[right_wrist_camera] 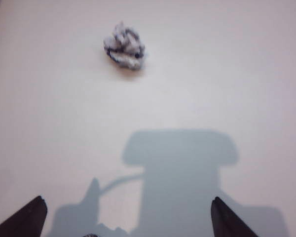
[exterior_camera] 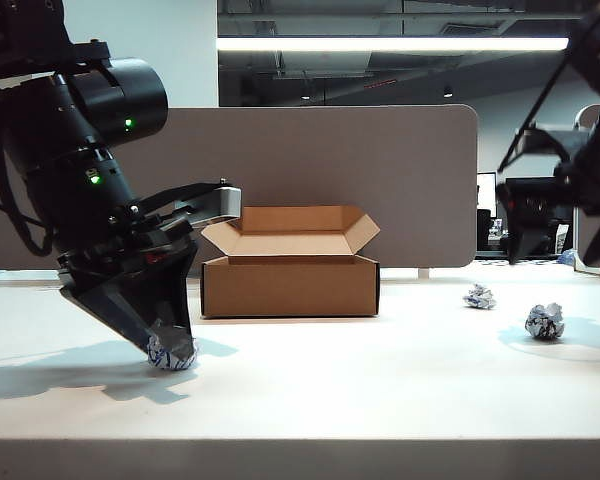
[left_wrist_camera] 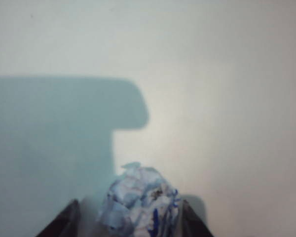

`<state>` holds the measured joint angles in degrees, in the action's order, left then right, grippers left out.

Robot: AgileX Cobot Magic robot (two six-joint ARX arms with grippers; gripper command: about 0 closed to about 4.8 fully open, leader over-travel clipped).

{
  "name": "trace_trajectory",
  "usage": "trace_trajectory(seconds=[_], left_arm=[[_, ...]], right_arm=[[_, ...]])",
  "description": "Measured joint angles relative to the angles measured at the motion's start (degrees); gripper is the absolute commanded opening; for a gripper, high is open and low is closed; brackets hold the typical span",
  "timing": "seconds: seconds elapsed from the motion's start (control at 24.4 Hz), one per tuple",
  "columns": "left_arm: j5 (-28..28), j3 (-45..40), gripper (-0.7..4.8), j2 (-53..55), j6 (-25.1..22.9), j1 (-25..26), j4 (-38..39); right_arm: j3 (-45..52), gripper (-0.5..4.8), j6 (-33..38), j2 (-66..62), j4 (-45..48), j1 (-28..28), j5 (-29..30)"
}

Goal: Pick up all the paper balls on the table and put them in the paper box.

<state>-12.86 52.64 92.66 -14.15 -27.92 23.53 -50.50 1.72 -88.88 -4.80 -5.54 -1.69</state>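
**Left claw down around one ball, right claw high and wide**

The table (exterior_camera: pixel 310 400) has much free room in front, up to its thick front edge. There are three balls and one box (exterior_camera: pixel 290 272), flaps open, at the back middle. The left gripper (left_wrist_camera: pixel 126 222) is down at the left; its fingers stand apart on both sides of the left ball (left_wrist_camera: pixel 138 205). The right gripper (right_wrist_camera: pixel 128 217) is wide apart, above the table, well apart from the near ball (right_wrist_camera: pixel 124 47). The far ball (exterior_camera: pixel 479 296) lies right of the box.
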Motion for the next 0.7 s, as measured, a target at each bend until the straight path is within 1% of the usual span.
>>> trace_trajectory(seconds=[0.16,0.29,0.45,0.49,0.66,0.7], left_arm=[[0.0,0.0,2.56,0.0,0.0,0.0,-0.5],[0.0,0.0,2.56,0.0,0.0,0.0,-0.8],[-0.1,0.0,2.56,0.0,0.0,0.0,-1.9],[-0.1,0.0,2.56,0.0,0.0,0.0,-2.1],[0.0,0.0,2.55,0.0,0.0,0.0,-2.5],[0.0,0.0,2.55,0.0,0.0,0.0,-2.5]], right_arm=[[0.0,4.71,0.0,-3.3,-0.1,0.0,0.2],[0.0,4.48,0.0,-5.3,-0.3,0.0,0.2],[0.0,4.44,0.1,-6.9,-1.8,-1.2,0.3],[0.0,4.24,0.1,-6.9,-1.8,-1.9,0.3],[0.0,4.16,0.0,-7.1,-1.8,-4.0,-0.4],[0.0,3.96,-0.1,-7.5,-1.8,-4.4,-1.4]])
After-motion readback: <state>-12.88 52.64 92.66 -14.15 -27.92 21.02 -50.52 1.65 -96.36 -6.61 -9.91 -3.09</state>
